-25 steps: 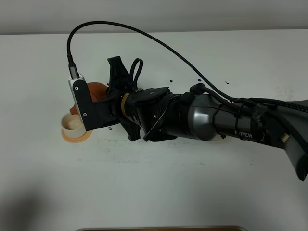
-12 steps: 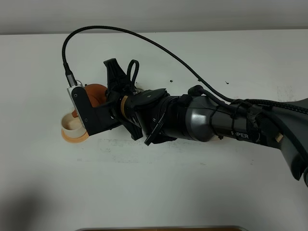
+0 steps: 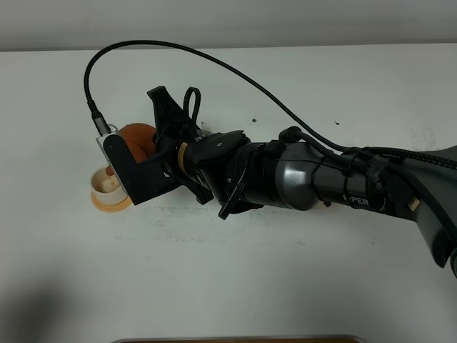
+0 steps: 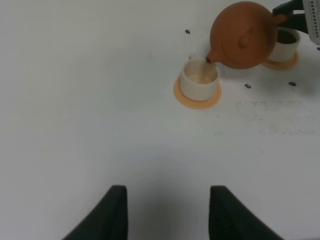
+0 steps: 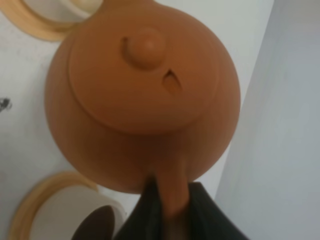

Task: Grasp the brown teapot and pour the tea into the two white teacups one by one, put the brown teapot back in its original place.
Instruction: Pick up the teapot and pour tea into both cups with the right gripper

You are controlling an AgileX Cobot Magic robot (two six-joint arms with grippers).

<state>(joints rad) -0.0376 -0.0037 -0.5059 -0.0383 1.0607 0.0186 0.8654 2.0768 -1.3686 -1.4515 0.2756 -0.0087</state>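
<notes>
The brown teapot [image 4: 245, 35] hangs tilted, its spout right over the rim of one white teacup [image 4: 200, 79] on an orange coaster [image 4: 197, 99]. My right gripper [image 5: 172, 200] is shut on the teapot's side handle. A second white teacup [image 4: 286, 41] with dark tea in it stands on its coaster just behind the pot. From above, the teapot [image 3: 136, 139] shows beside the wrist camera mount, with a teacup [image 3: 107, 186] below it. My left gripper [image 4: 167, 210] stands open over bare table, well short of the cups. The original place is hidden.
The right arm [image 3: 314, 179] stretches across the white table [image 3: 285, 286] from the right, its black cable [image 3: 214, 61] arching above it. Small dark specks [image 4: 247, 86] lie near the cups. A brown edge [image 3: 235, 339] shows at the table's front.
The right wrist has rolled and shifted slightly left, tipping the teapot further toward the teacup on the orange coaster. The grip on the handle is unchanged.
</notes>
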